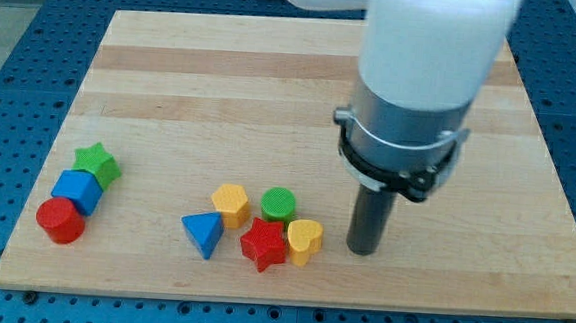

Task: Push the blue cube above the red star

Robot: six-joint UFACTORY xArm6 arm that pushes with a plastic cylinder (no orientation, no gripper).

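Tip (363, 250) down on the board near the bottom edge, just right of the yellow heart (304, 242); bare rod, holding nothing. Red star (263, 243) touching that heart's left, green cylinder (278, 204) and yellow hexagon (230, 204) above, blue triangle (202, 233) beside. Blue cube (76, 190) well apart toward the bottom-left corner, between green star (98, 163) and red cylinder (61, 220).

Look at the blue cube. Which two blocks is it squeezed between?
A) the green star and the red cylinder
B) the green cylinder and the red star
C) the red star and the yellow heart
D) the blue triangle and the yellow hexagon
A: the blue cube sits at the view's left with the green star just above it and the red cylinder just below it, far from my tip.
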